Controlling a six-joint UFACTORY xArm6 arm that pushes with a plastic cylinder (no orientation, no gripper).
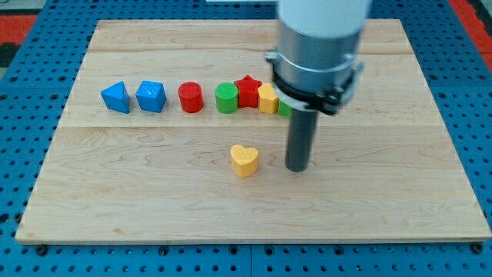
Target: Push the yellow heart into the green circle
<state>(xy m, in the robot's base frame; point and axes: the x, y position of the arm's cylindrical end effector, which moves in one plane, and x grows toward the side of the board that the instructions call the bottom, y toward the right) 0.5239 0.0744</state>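
Observation:
The yellow heart (244, 160) lies on the wooden board (154, 200), a little below the row of blocks. The green circle (226, 98) stands in that row, above and slightly left of the heart. My tip (297, 168) rests on the board just to the right of the heart, with a small gap between them. The arm's grey body hides part of the row's right end.
The row across the board holds a blue triangle (116, 97), a blue block (151, 96), a red cylinder (191, 98), a red star (247, 90), a yellow block (267, 99) and a partly hidden green block (284, 108). Blue pegboard surrounds the board.

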